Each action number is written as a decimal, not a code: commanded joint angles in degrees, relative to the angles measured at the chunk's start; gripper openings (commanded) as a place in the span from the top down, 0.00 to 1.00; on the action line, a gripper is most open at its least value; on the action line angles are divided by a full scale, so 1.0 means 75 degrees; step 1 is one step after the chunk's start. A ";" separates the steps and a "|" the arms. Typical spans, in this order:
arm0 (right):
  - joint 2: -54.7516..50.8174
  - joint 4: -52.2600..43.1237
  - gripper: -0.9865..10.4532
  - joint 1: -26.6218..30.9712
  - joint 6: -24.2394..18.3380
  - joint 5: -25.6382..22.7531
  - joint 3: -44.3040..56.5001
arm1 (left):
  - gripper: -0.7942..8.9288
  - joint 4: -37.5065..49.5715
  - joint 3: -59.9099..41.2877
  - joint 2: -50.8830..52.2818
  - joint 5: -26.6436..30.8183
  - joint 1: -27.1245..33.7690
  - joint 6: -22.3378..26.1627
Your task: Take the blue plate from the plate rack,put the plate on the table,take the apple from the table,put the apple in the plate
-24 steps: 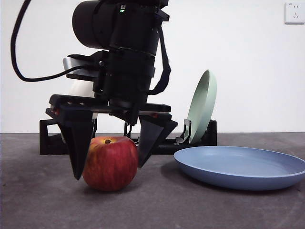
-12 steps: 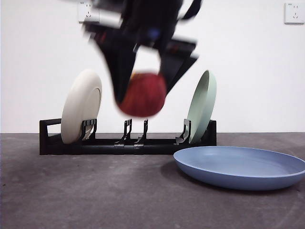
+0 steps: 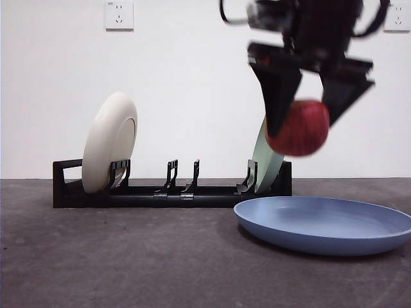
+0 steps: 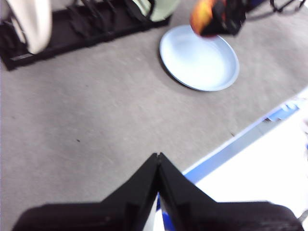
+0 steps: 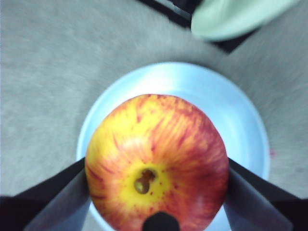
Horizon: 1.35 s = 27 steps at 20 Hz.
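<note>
Right tool (image 3: pixel 304 131): high in the air in the front view, its two black jaws clamped on either side of the apple; in the right wrist view the jaws press the fruit's flanks from both sides.
Apple (image 3: pixel 300 128): red with yellow-orange streaks, held clear of the surface, above the near-left part of the blue plate; the right wrist view (image 5: pixel 156 161) shows its dark stem pit facing the camera, with the plate's blue rim ringing it from below.
Blue plate (image 3: pixel 324 224): lying flat on the surface, right of centre, just in front of the rack's right end; nothing lies in it.
Plate rack (image 3: pixel 170 190): long, low and black, standing across the back of the surface.
Cream-white plate (image 3: pixel 110 142): upright on edge in the rack's left slot.
Pale green plate (image 3: pixel 262 163): upright at the rack's right end, mostly hidden behind the apple and the right tool in the front view.
Left tool (image 4: pixel 157 161): its jaws pressed tip to tip with nothing between them, hanging over bare surface (image 4: pixel 86 110) near the surface's edge, well apart from the blue plate.
Wall sockets (image 3: pixel 119 14): white, on the wall behind.
</note>
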<state>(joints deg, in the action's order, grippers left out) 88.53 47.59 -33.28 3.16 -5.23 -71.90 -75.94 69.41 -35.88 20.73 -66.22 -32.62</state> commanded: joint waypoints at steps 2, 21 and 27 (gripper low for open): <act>0.0020 -0.0956 0.92 0.0364 0.0236 0.0189 0.0863 | 0.93 0.0038 -0.0047 0.0020 0.0076 0.0003 0.0041; 0.0178 -0.1985 0.41 0.0545 0.0361 0.0586 0.2311 | 0.93 0.0035 -0.0047 0.0012 0.0239 0.0003 0.0178; 0.0102 -0.1754 0.41 0.0542 0.0367 0.0586 0.2197 | 0.93 0.0035 -0.0047 0.0012 0.0236 0.0003 0.0294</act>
<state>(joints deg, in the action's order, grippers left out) 89.38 34.44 -29.17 5.54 -0.99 -55.27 -75.92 69.41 -35.88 22.30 -66.22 -31.46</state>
